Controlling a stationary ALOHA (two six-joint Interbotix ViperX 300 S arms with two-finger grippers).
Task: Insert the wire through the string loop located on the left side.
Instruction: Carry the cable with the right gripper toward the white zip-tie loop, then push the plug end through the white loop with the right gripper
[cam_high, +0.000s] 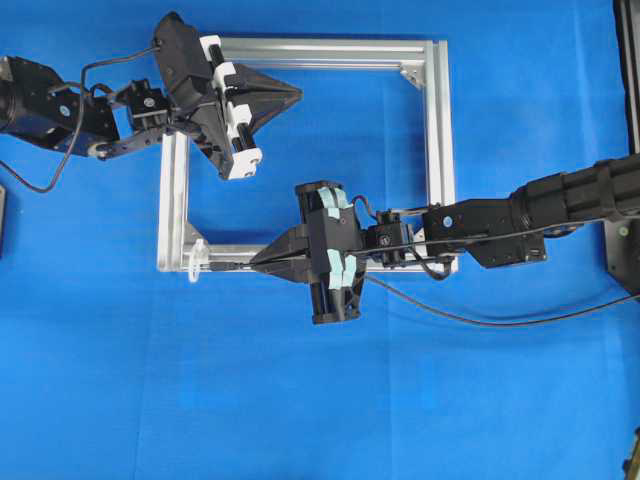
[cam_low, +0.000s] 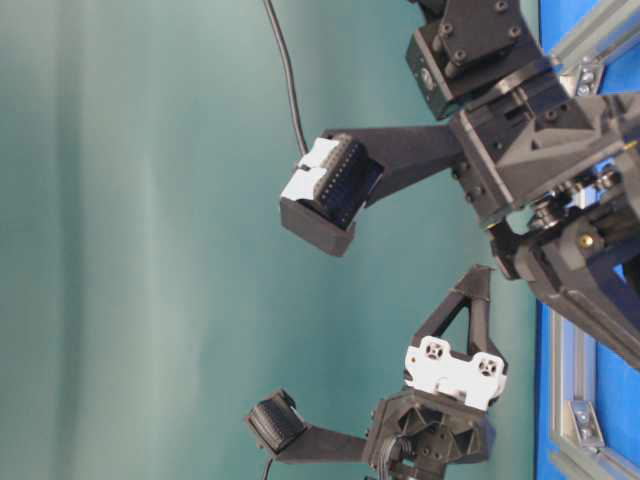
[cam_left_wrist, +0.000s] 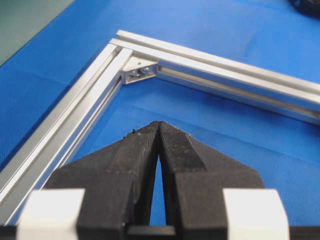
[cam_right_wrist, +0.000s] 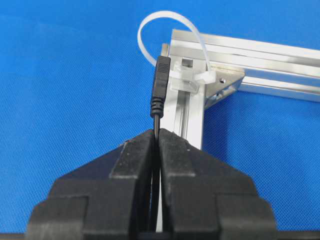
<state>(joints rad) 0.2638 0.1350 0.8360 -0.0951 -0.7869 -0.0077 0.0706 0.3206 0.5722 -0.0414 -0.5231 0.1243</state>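
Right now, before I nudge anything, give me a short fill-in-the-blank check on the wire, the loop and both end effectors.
1. The right end effector is shut on the ____.
2. The left end effector is shut and holds ____.
3. The string loop is fixed at a ____ of the aluminium frame.
4. The plug tip of the wire points at the loop but has not yet passed ____ it.

Missing words: wire; nothing; corner; through

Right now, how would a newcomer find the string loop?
Find the silver frame on the blue cloth. At its lower-left corner in the overhead view, a thin white string loop arches upward. Only this part of the frame is curved and soft.
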